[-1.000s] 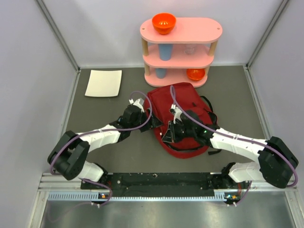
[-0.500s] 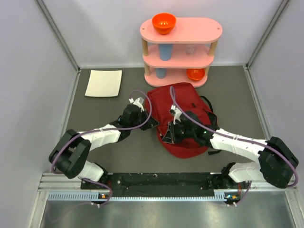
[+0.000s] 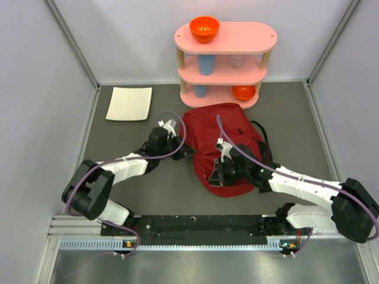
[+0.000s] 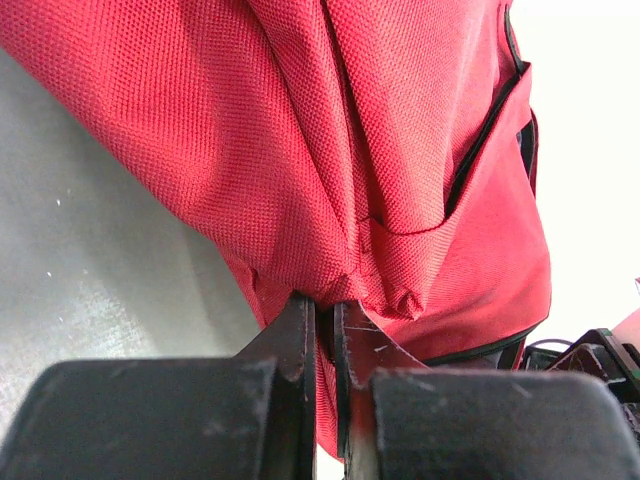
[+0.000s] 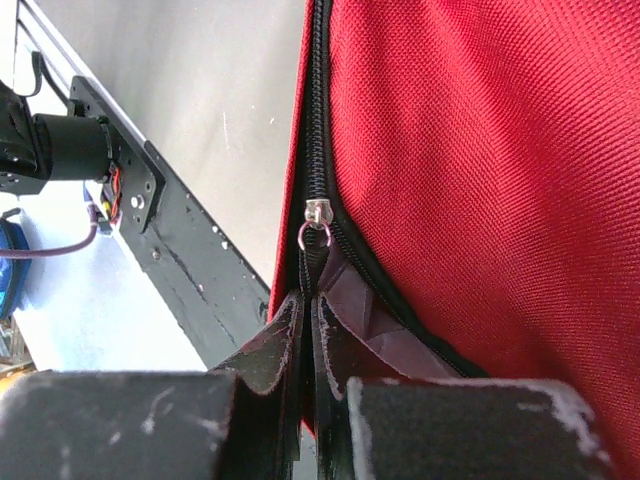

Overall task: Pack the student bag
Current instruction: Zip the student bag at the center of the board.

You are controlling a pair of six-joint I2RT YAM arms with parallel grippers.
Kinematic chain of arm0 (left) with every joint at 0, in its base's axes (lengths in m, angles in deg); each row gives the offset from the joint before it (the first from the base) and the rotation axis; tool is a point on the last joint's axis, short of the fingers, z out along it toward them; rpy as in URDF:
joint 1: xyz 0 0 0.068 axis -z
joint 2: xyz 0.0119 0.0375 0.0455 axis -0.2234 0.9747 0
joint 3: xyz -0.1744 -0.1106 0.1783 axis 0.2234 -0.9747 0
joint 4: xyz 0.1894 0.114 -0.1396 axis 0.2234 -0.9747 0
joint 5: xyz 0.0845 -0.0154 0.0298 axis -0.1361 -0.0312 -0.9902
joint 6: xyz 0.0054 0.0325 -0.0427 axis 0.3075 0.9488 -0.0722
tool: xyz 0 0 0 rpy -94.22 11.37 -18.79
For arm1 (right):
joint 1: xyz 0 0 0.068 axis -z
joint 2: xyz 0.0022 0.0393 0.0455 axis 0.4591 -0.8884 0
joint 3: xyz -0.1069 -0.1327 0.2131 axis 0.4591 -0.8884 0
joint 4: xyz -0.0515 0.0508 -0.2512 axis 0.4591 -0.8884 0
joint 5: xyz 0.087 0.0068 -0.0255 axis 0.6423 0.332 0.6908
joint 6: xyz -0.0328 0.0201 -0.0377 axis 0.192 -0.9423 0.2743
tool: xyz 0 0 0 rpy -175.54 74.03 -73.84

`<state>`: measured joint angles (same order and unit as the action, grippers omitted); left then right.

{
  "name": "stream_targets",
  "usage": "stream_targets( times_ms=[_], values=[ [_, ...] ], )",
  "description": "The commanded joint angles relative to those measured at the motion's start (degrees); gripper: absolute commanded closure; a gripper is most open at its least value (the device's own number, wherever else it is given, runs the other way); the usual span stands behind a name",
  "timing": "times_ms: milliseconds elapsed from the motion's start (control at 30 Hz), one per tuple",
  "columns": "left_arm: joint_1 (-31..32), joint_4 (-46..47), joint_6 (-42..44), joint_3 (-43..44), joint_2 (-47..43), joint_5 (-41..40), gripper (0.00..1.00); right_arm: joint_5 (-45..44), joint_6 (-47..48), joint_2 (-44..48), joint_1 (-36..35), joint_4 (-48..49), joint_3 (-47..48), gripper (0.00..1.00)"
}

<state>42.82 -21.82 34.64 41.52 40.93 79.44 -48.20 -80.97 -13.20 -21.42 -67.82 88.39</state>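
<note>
The gray table (image 3: 296,124) carries one pink shelf (image 3: 249,36) of three tiers at its far edge, and this is the fullest holder in view. An orange bowl (image 3: 204,28) sits on the shelf's top tier. On the middle tier stand a blue cup (image 3: 205,64) and a pale see-through thing too faint to name. On the bottom tier are a second blue cup (image 3: 201,90) and a second orange bowl (image 3: 243,92). That makes two bowls and two cups. The one student bag (image 3: 201,133) lies flat on the table just in front of the shelf, between the two arms, with black straps showing at its right side. Nothing inside it can be seen, only a strip of darker lining beside the zipper in the right wrist view. A single white sheet (image 3: 129,103) lies flat at the far left, well apart from the bag. The left gripper (image 4: 325,310) is at the bag's left edge, its fingers pressed together on a bunched fold of the red fabric. The right gripper (image 5: 310,300) is at the bag's near edge, its fingers pinched together on the zipper pull (image 5: 312,240), which hangs from the silver slider on the black zipper line.
</note>
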Motion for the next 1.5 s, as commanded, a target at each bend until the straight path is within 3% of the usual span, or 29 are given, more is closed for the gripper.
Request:
stream_targets(
  times_ms=[0, 167, 233, 267, 300, 333, 400, 433, 633, 767, 933, 1100, 1267, 1400, 1433, 1467],
  values=[
    [-2.57, 7.45, 2.59, 3.45, 1.50, 2.46, 1.00, 3.43, 0.37, 2.14, -1.78, -3.16, -0.47, 1.00],
    [-5.12, 2.62, 5.41, 8.19, 3.08, 6.24, 1.00, 2.13, 1.69, 0.74, -3.45, -3.95, 1.28, 1.00],
    [-6.27, 1.64, 5.94, 9.08, 3.26, 8.53, 0.81, 0.45, 1.78, -1.37, -4.68, -3.86, 2.86, 1.00],
    [-6.27, 1.82, 6.20, 8.73, 2.39, 9.14, 0.68, -0.69, 1.69, -2.25, -4.77, -3.34, 3.13, 1.00],
    [-6.27, 1.30, 6.55, 8.38, 1.86, 9.32, 0.48, -1.22, 0.82, -3.47, -4.86, -2.38, 3.39, 1.00],
    [-6.27, 0.51, 6.64, 7.94, 1.16, 9.33, 0.40, -1.75, 0.38, -4.09, -4.77, -0.45, 3.74, 1.00],
    [-6.27, -2.82, 7.34, 6.10, -1.21, 8.63, 0.31, -2.63, -0.68, -5.15, -4.86, 1.58, 4.27, 1.00],
    [-6.27, -4.32, 7.43, 5.40, -2.17, 8.19, 0.21, -2.63, -0.94, -6.20, -4.86, 3.41, 5.06, 1.00],
    [-6.01, -9.33, 5.77, -6.36, -13.68, 3.88, 0.01, -3.78, -0.68, -9.19, -4.86, 4.66, 8.75, 1.00],
    [-3.29, -11.45, 3.48, -10.60, -22.64, 1.77, 0.01, -2.98, 0.37, -10.25, -4.77, 4.40, 9.99, 1.00],
    [0.14, -12.16, -0.47, -12.27, -25.30, -2.61, 0.01, -2.81, 0.81, -9.73, -4.77, 4.58, 9.20, 1.00],
    [3.22, -5.93, -5.57, -11.93, -22.58, -4.29, 0.01, -2.37, -0.15, -9.03, -4.86, 4.84, 7.71, 1.00],
    [5.68, -3.38, -5.40, -9.02, -15.29, -4.83, 0.02, -2.54, -0.07, -8.41, -4.86, 4.84, 7.44, 1.00],
    [5.77, 3.65, -8.03, -10.78, -11.86, -3.77, 0.19, -2.28, 0.20, -7.79, -4.77, 4.66, 7.00, 1.00],
    [5.77, 4.88, -8.21, -10.87, -10.90, -3.77, 0.31, -2.02, 0.20, -7.53, -4.77, 4.58, 6.83, 1.00],
    [5.86, 5.15, -8.30, -10.87, -10.45, -3.77, 0.38, -2.02, 0.37, -7.53, -4.77, 4.23, 6.74, 1.00]
  ],
)
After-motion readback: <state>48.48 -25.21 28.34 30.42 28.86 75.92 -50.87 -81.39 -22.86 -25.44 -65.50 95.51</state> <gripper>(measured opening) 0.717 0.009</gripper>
